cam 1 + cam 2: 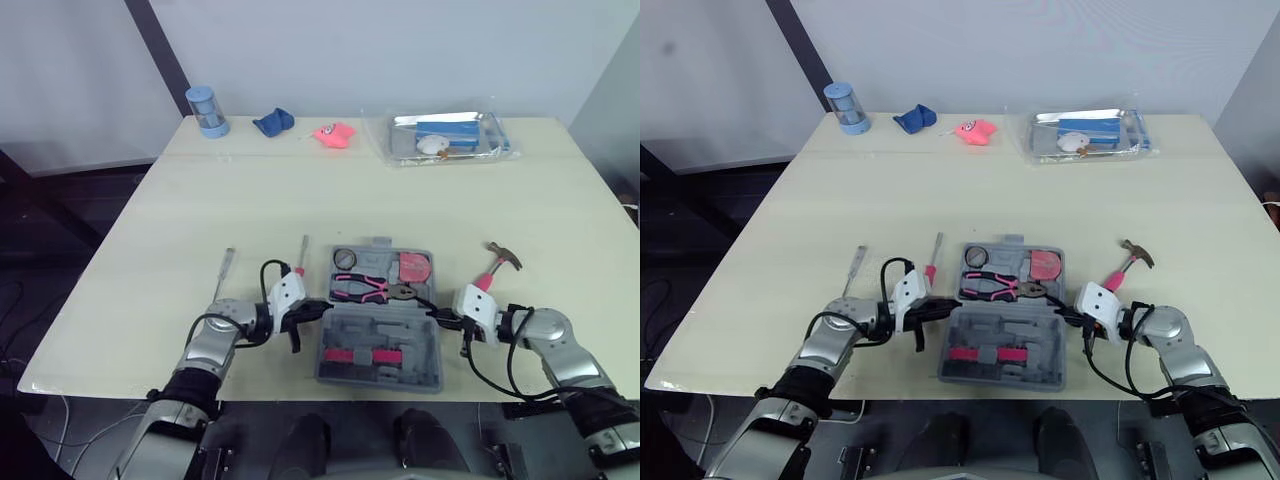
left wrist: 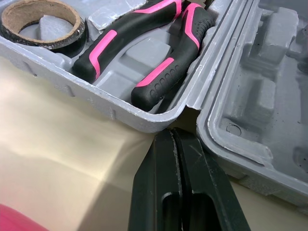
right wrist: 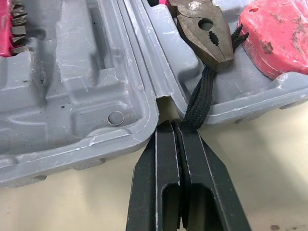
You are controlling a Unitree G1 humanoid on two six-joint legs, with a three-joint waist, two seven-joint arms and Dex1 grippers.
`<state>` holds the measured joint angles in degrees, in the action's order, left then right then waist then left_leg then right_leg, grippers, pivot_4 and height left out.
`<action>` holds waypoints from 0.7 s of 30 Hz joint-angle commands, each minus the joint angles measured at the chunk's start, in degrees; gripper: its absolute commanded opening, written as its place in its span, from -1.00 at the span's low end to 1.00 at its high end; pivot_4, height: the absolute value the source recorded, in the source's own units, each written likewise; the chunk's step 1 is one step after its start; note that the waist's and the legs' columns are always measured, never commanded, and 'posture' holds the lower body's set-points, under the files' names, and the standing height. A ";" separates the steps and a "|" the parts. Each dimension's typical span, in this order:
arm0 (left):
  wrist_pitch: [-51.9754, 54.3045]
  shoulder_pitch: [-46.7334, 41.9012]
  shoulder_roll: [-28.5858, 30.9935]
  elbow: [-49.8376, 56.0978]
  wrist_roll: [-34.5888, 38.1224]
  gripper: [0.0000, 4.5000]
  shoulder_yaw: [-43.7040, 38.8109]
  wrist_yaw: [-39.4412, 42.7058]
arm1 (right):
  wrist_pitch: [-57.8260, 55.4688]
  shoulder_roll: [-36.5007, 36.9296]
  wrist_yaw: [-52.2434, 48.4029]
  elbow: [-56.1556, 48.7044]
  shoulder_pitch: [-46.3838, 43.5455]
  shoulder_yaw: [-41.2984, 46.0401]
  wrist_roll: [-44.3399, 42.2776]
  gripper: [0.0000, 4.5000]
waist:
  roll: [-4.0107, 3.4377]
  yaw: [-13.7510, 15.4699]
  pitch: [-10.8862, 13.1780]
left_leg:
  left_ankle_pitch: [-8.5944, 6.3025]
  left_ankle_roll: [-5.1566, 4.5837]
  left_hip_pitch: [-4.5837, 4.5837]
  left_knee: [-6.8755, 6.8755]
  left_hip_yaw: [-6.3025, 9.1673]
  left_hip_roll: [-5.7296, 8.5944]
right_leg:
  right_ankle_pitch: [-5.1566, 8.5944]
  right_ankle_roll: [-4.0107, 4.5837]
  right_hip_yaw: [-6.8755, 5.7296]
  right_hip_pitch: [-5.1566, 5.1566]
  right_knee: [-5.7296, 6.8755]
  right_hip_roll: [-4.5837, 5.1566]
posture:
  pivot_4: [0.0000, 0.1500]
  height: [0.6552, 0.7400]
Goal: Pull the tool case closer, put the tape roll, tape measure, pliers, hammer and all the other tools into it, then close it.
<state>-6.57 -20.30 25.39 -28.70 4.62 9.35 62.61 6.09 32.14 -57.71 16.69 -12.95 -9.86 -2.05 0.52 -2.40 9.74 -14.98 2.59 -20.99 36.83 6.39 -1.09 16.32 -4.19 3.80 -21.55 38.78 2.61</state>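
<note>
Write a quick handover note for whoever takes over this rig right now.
Left claw: shut, at the hinge of the open tool case, left side.
Right claw: shut, at the hinge, right side.
Done: tape roll, pliers and tape measure lie in the case.
To do: hammer right of it, screwdriver and grey-handled tool left of it; then close the case.

No word, number or brand can be read anywhere. The grey plastic of the tool case shows no legible marking. The blue and white packet inside the clear bag may carry print, but it is too small to make out.
</note>
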 commanded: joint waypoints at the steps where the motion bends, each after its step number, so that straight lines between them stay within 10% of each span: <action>1: -0.33 -1.09 -1.79 -1.04 -0.89 -0.97 1.14 -1.48 | 0.58 -1.16 1.18 -0.31 -0.86 -0.66 0.41 -0.99 | 0.00 0.00 0.00 | 0.00 0.00 0.00 0.00 0.00 0.00 | 0.00 0.00 0.00 0.00 0.00 0.00 | 1.00 1.00; 21: -0.14 -0.13 -1.09 -0.48 -0.84 -0.97 0.82 -1.21 | 1.08 -2.27 1.90 0.72 -1.84 -0.59 1.06 -0.99 | 0.00 -0.07 0.00 | 0.00 0.00 0.01 0.00 0.01 0.01 | 0.00 0.00 0.00 0.00 0.01 0.00 | 1.00 1.00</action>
<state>-6.81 -20.81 25.39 -29.80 4.45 8.88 62.15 6.61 31.12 -56.74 17.94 -13.92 -9.50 -1.16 0.52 -2.47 9.73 -14.98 2.59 -20.98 36.82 6.40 -1.09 16.32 -4.19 3.80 -21.55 38.79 2.61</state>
